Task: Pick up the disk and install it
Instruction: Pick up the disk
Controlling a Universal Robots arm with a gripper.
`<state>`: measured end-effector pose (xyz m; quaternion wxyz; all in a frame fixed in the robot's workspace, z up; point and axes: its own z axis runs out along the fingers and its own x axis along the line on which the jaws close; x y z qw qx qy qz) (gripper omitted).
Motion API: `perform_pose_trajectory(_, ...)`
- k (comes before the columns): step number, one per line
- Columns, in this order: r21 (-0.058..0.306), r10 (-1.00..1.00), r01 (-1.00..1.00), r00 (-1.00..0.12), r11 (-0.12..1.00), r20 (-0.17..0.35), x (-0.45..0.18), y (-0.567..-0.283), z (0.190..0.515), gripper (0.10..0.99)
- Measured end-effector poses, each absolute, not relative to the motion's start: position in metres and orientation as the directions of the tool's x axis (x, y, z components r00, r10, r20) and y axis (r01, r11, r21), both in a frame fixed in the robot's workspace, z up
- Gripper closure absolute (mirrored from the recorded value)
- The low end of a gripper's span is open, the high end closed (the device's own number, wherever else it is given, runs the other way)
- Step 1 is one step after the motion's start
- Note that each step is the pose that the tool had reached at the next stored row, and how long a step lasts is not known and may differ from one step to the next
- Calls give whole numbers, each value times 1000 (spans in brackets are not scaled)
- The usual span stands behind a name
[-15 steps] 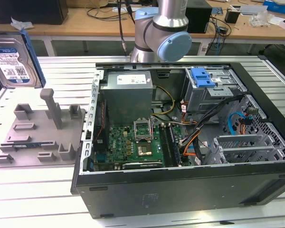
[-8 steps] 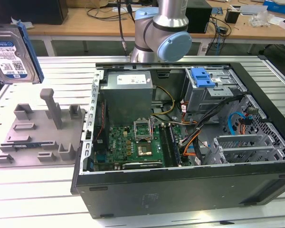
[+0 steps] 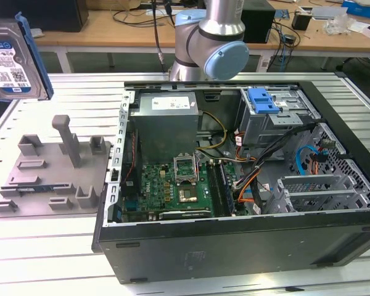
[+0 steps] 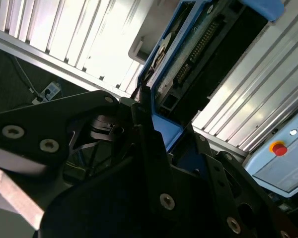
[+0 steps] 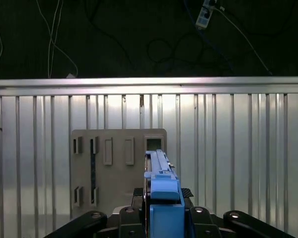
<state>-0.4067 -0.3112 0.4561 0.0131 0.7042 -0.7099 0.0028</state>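
Gripper: closed on the disk, with a black finger on either side of its blue frame in both wrist views.
Disk: held in the gripper, clear of the table and standing on edge. Its labelled face is toward the exterior camera, at the exterior view's upper left.
Disk location: over the fixture in the first wrist view, seen narrow edge on; well apart from the case.
Fixture: grey plate with posts and slots, flat on the table, just beside the case on the exterior view's left.
Table: slatted aluminium.
Case: black, lying on its side, with the open side up.
Power supply: grey box inside the case.
Motherboard: green, beside the power supply.
Drive cage: silver, with a blue tab, at the case's far corner.
Arm: grey with blue caps, behind the case.
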Motion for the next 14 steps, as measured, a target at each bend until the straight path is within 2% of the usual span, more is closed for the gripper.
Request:
perform_pose_trajectory(8, 15, -1000, -1000, -8, 8, 23, -407, -313, 479, 722)
perform_pose_trajectory(14, 15, -1000, -1000, -8, 8, 23, -407, -313, 480, 722)
